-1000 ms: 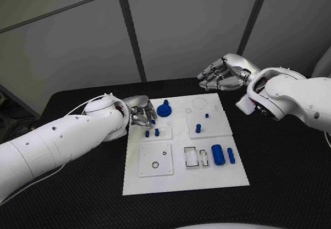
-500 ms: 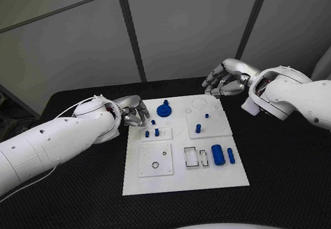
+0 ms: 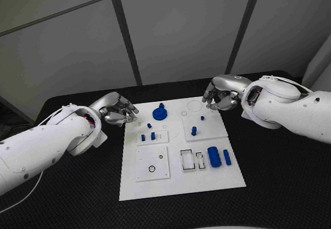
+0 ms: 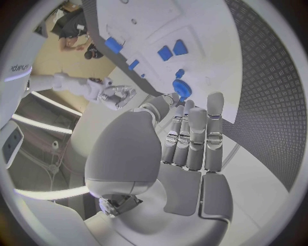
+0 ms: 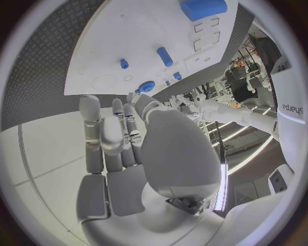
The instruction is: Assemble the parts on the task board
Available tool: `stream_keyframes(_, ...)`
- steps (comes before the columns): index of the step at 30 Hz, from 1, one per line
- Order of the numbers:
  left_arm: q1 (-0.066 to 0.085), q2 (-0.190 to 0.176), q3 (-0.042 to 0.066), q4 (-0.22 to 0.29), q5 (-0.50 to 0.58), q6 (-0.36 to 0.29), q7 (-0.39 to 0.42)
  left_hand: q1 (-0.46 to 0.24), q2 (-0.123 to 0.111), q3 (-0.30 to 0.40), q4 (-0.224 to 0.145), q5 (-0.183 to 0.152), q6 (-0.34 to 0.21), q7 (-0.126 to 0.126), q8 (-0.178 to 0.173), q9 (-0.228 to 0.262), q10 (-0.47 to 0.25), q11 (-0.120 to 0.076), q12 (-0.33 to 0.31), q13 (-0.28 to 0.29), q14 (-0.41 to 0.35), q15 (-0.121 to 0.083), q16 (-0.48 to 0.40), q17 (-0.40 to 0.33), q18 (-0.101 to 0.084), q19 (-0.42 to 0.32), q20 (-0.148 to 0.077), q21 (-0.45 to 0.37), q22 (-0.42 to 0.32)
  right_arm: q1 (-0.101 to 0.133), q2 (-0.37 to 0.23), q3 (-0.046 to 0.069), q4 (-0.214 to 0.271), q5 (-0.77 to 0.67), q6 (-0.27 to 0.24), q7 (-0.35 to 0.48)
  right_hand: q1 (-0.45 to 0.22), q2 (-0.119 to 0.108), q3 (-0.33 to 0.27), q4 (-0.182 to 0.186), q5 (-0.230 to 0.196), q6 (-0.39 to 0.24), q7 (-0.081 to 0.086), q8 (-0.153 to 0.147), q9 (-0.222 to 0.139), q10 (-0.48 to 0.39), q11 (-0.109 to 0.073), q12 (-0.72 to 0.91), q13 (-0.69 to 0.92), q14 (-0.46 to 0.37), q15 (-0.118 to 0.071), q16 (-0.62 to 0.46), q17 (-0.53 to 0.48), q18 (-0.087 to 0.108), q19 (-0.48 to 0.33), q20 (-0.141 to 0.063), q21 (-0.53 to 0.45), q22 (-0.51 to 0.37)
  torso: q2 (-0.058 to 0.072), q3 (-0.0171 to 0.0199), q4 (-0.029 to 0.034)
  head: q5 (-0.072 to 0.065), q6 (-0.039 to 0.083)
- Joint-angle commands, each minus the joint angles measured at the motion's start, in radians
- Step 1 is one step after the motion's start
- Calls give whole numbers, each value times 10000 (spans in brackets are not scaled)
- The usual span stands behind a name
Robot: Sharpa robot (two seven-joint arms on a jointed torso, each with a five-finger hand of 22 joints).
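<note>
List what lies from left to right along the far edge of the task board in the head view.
Left hand → blue gear-topped part → right hand, all along the far end of the white task board.

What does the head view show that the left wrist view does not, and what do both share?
Head view alone: the two white recessed slots near the front of the white task board, and the black table on all sides of it. Left wrist view alone: the left hand from behind, holding nothing. Shared: the round blue gear-shaped part and the right hand.
</note>
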State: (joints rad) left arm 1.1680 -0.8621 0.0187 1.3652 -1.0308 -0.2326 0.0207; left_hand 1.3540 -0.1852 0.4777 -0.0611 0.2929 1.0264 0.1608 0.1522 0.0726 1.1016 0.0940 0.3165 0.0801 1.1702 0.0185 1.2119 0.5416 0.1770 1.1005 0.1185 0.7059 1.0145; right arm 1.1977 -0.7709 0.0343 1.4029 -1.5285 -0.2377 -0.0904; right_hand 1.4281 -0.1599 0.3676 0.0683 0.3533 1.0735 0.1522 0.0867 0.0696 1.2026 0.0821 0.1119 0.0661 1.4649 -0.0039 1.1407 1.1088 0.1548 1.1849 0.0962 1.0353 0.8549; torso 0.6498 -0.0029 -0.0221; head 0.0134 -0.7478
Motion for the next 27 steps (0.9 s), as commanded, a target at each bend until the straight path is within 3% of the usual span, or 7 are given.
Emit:
stream_keyframes(1, -25, -264, 8, 350, 4165, -1054, 1712, -107, 43, -165, 41, -74, 127, -16, 67, -25, 143, -39, 146, 61, -551, -37, -598, -995, 69, -214, -17, -278, -140, -42, 57, -22, 40, -1521, 238, -474, -28, -94, 80, 5, -99, 21, 27, -61, -3, -19, 19, -75, 7, 619, -1, 492, 429, -218, 178, 27, 428, 496, 5, -11, 10, -93, 7)
stream_keyframes(5, -110, -631, 6, 843, 6482, -1115, 2563, -233, 61, -479, 125, -83, 168, -34, 66, -43, 143, -70, 302, 132, -859, -21, -1054, -1271, 65, -484, 4, -732, -407, -134, 161, -122, -5, -1841, 329, -587, -95, -165, 139, 24, -309, -48, 69, -131, -9, -81, 59, -162, 4, 633, 41, 933, 803, -279, 310, 67, 784, 911, -2, -16, 22, -134, -1)
stream_keyframes(10, -180, -859, 5, 1281, 7981, -1099, 3213, -212, 171, -656, 150, -74, 182, -64, 61, -49, 180, -82, 473, 206, -919, -32, -1238, -1417, 63, -511, 7, -980, -583, -245, 328, -185, -131, -2014, 367, -652, -147, -234, 179, 40, -439, -144, 135, -188, -16, -165, 111, -242, 2, 611, 93, 1150, 957, -305, 340, 113, 972, 1120, 0, -19, 5, -96, 6)
stream_keyframes(27, -227, -929, 4, 1637, 8749, -1046, 3694, -91, 304, -720, 111, -61, 216, -53, 71, -49, 142, -93, 576, 249, -974, -38, -1381, -1530, 63, -507, -8, -1137, -695, -655, 854, -217, -646, -2092, 602, -589, -80, -213, 337, -8, -472, -190, 162, -183, -3, -204, 140, -298, 13, 589, 132, 1473, 1194, -343, 410, 164, 1268, 1459, 16, -13, 6, -124, -17)
